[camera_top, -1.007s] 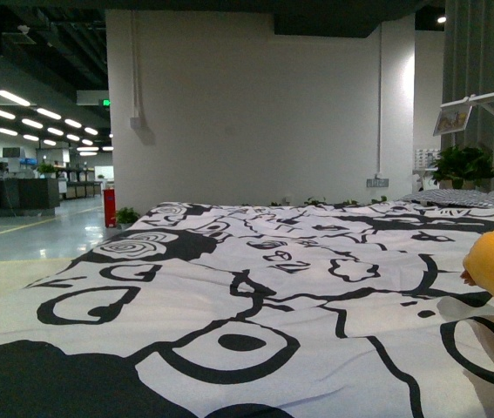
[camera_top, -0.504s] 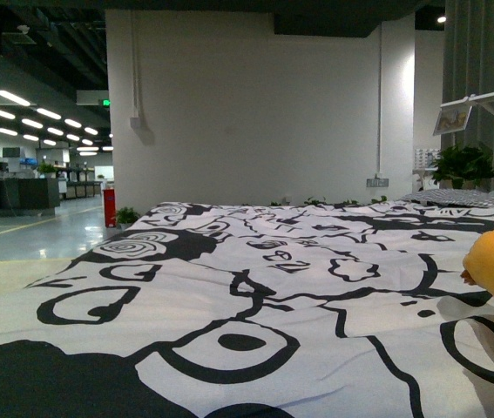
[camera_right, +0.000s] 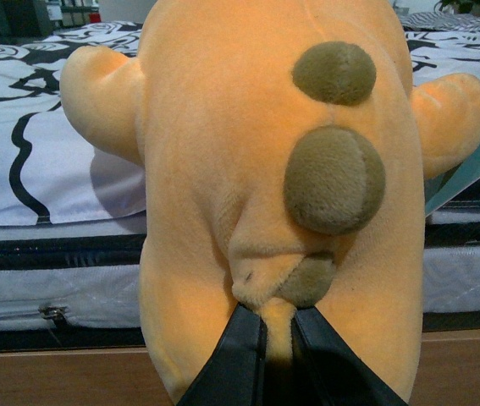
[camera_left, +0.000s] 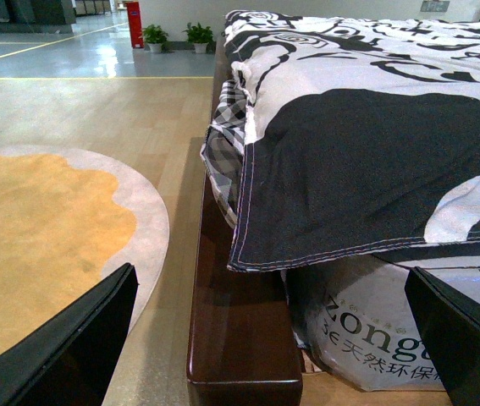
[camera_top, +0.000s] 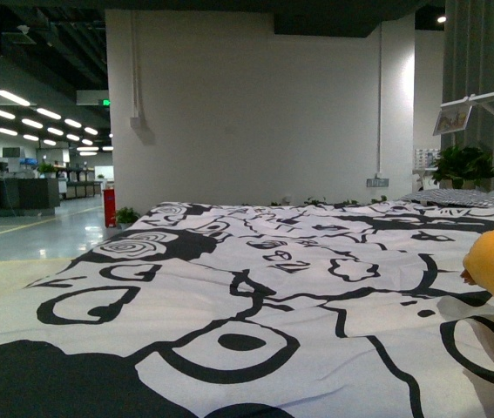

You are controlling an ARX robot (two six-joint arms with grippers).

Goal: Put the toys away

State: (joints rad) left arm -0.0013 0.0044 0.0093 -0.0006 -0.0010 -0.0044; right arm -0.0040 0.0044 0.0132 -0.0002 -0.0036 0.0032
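Orange plush toy [camera_right: 248,211], right hand [camera_right: 276,317] pinching its fur

Mattress wrap [camera_left: 360,326] reads "zong…" w/ Chinese chars below.

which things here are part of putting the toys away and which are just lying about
For the job: soft orange-yellow plush animal, pinched by the right gripper.
Just lying about: black-and-white patterned bedspread, dark wooden bed frame, round yellow rug, green potted plant.
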